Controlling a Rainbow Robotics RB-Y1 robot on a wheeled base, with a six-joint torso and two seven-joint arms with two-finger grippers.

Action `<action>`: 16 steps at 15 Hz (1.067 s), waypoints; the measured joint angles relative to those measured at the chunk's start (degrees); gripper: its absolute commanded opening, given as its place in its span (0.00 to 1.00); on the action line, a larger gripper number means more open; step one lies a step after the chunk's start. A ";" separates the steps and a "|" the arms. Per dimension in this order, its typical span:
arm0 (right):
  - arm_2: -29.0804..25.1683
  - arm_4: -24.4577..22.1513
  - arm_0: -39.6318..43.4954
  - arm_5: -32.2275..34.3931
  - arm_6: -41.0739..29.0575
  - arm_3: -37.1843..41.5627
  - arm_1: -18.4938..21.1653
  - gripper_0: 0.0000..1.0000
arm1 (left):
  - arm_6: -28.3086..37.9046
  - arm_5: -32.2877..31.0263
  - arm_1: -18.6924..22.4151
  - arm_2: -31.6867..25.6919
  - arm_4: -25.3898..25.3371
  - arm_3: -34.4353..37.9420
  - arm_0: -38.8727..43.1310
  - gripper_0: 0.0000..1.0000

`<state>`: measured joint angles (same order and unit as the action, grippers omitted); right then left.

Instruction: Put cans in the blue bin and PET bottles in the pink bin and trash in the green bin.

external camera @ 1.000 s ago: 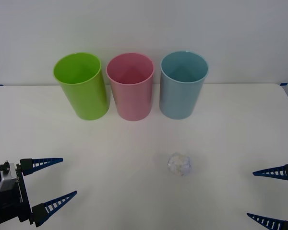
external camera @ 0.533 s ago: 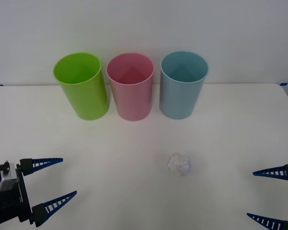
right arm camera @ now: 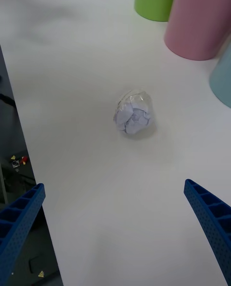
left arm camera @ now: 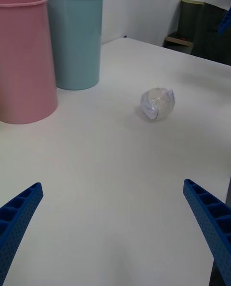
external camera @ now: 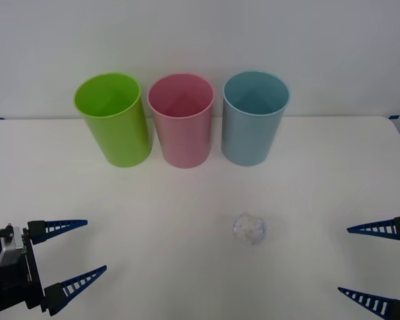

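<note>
Right gripper (external camera: 373,267): fingers spread wide, holding nothing, touching nothing, high above the near right edge of the surface (external camera: 187,200), pointing in toward the trash (external camera: 250,229). Left gripper (external camera: 73,257): likewise spread wide and empty, at the near left corner. The trash, a small crumpled whitish ball, lies loose on the surface between the two grippers, nearer the right one. Green bin (external camera: 113,120), pink bin (external camera: 182,120) and blue bin (external camera: 253,118) stand upright in a row at the far side.
</note>
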<state>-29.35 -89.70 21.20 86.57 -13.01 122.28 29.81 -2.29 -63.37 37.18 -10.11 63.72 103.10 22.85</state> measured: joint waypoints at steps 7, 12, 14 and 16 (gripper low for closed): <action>-3.22 -3.75 -2.43 0.01 -16.05 8.45 5.66 1.00 | 0.00 0.00 0.00 0.00 0.00 0.00 0.00 1.00; 3.28 -12.95 -7.74 0.10 -28.70 14.33 6.88 1.00 | 0.00 0.00 0.00 0.00 0.00 0.00 0.00 1.00; 7.25 -16.96 -10.83 0.10 -31.89 14.39 7.31 1.00 | 0.00 0.01 0.00 0.00 0.00 0.00 0.00 1.00; 11.44 -20.75 -13.86 0.15 -35.05 14.02 7.45 1.00 | 0.00 0.01 0.00 0.00 0.00 0.00 0.00 1.00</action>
<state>-17.91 -110.45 7.34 86.71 -48.06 136.30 37.26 -2.28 -63.36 37.18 -10.11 63.72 103.10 22.85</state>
